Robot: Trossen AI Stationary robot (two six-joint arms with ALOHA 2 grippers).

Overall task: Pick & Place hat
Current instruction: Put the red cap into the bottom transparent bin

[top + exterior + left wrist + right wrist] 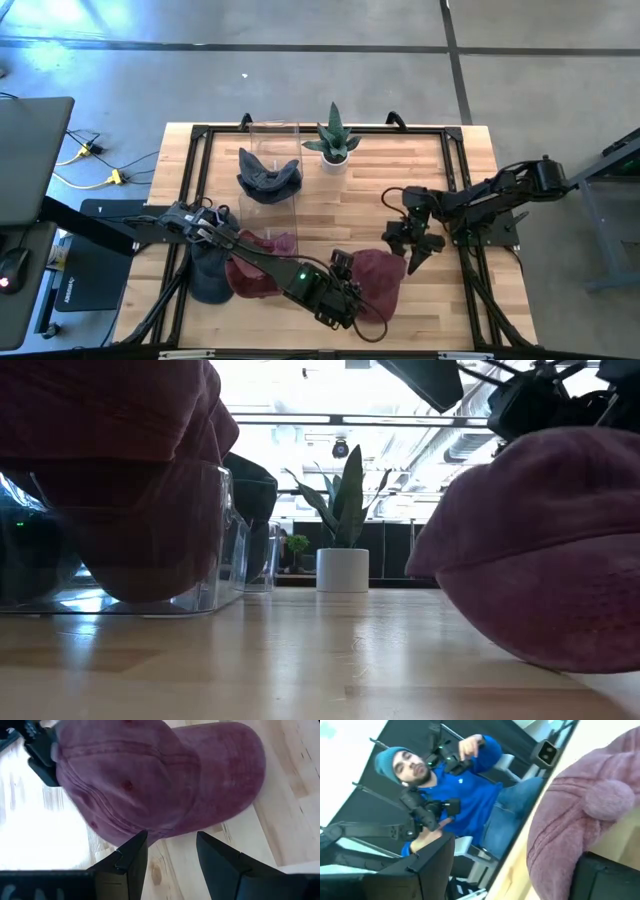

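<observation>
- The left gripper (170, 851) has its jaws parted with bare wood showing between them; they grasp nothing, and the tips sit just short of the edge of a maroon hat (165, 775).
- In the high view that gripper (345, 293) is at the front of the table (400, 160), touching or just beside the same maroon hat (385, 275), which lies on the wood right of centre.
- The right gripper (415, 240) has its jaws spread wide and empty, just beside the hat's right edge.
- From the right wrist, a pinkish hat (590, 805) lies beside one of that arm's fingers (435, 865); beyond the table edge sits a person in a blue top (465, 790).
- A second maroon hat (258, 262) and a dark blue one (208, 280) lie at front left, under the left arm.
- A clear bin (272, 165) at the back holds a grey-blue hat (268, 175); a potted plant (335, 140) stands just beside it.
</observation>
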